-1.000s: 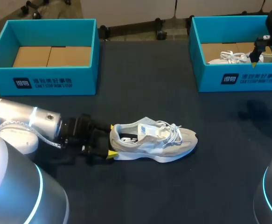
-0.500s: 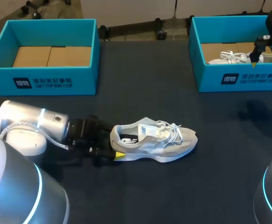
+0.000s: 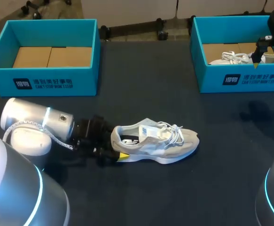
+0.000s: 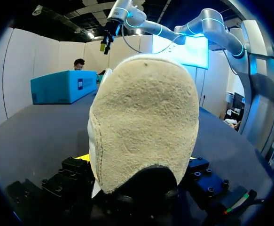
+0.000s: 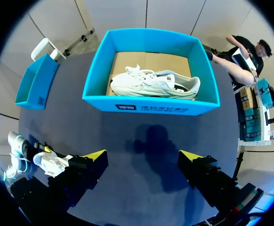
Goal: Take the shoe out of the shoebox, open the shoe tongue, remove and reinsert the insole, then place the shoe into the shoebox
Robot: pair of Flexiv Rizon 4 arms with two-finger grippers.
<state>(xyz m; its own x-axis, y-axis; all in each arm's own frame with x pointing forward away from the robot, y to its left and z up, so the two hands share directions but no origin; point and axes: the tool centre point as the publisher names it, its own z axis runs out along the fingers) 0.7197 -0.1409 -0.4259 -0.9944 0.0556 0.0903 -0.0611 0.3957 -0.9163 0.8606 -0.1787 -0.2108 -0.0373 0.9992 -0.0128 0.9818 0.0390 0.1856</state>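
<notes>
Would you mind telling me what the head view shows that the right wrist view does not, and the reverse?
Only the head view shows the left gripper at the heel of the grey shoe on the table. Only the right wrist view shows the right gripper open and the white shoe whole, heel to toe. Both show that white shoe lying in the right shoebox.

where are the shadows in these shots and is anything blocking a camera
Head view: a soft shadow falls on the table in front of the right shoebox. Right wrist view: a similar shadow darkens the table ahead of the right hand, short of that shoebox. Left wrist view: the shoe heel fills most of the view, hiding the table ahead.
</notes>
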